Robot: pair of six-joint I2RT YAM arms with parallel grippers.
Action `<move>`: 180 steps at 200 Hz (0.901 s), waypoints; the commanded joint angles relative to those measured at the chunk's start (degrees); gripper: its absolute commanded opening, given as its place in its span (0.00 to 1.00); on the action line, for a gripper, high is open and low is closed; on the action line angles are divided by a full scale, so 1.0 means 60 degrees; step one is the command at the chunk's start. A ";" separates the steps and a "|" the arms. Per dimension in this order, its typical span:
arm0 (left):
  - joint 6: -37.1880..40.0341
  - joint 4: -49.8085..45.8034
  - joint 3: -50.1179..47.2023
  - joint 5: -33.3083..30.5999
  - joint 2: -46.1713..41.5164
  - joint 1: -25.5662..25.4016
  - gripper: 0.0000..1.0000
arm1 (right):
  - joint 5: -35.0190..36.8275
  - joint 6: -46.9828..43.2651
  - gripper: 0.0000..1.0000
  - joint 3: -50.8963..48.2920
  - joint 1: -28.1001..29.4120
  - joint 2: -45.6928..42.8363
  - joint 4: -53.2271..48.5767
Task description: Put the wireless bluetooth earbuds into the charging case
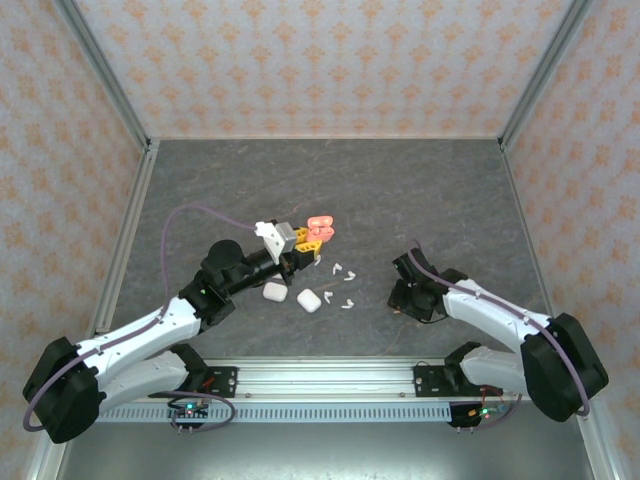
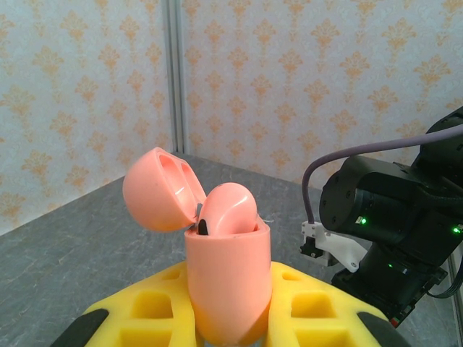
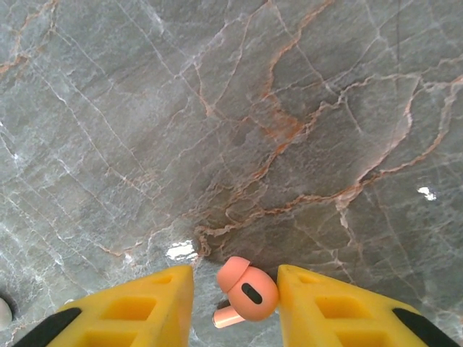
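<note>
Pink open case [image 2: 228, 267], base cut off, clamped in left tool [image 2: 228, 322]; right tool [image 3: 234, 278] spread around pink earbud [image 3: 248, 290].

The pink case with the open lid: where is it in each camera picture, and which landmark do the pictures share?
Top external: the pink case is just left of centre, at the tip of the left tool.
Left wrist: the pink case is at bottom centre, lid tipped left.
Right wrist: this camera looks down on a pink earbud between the fingers of the right tool.
Shared landmark: the grey marble table, in all three.
</note>
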 commanded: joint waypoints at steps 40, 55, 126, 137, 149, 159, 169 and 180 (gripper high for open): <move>0.0188 -0.0071 -0.0020 -0.0193 -0.0193 -0.0115 0.00 | 0.0341 0.0103 0.31 0.0035 0.0069 0.0231 0.0274; 0.0190 -0.0090 -0.0014 -0.0201 -0.0193 -0.0113 0.00 | 0.0346 0.0096 0.31 0.0064 0.0092 0.0563 0.0362; 0.0114 -0.0106 -0.0047 -0.0239 -0.0222 -0.0113 0.00 | 0.0321 -0.0340 0.19 0.0255 0.0223 0.0963 0.0655; 0.0039 0.0016 -0.0103 -0.0251 -0.0237 -0.0113 0.00 | 0.0395 -0.0539 0.17 0.0291 0.0288 0.0808 0.0736; -0.0060 0.0183 -0.0173 -0.0231 -0.0256 -0.0113 0.00 | 0.0495 -0.0836 0.17 0.0338 0.0376 0.0553 0.0795; -0.0147 0.0272 -0.0209 -0.0253 -0.0266 -0.0113 0.00 | 0.0628 -0.1129 0.17 0.0413 0.0435 0.0334 0.0821; -0.0232 0.0359 -0.0230 -0.0281 -0.0253 -0.0113 0.00 | 0.0702 -0.1402 0.17 0.0480 0.0476 -0.0091 0.0852; -0.0375 0.0478 -0.0261 -0.0324 -0.0225 -0.0095 0.00 | 0.0770 -0.1799 0.17 0.0581 0.0505 -0.0477 0.0943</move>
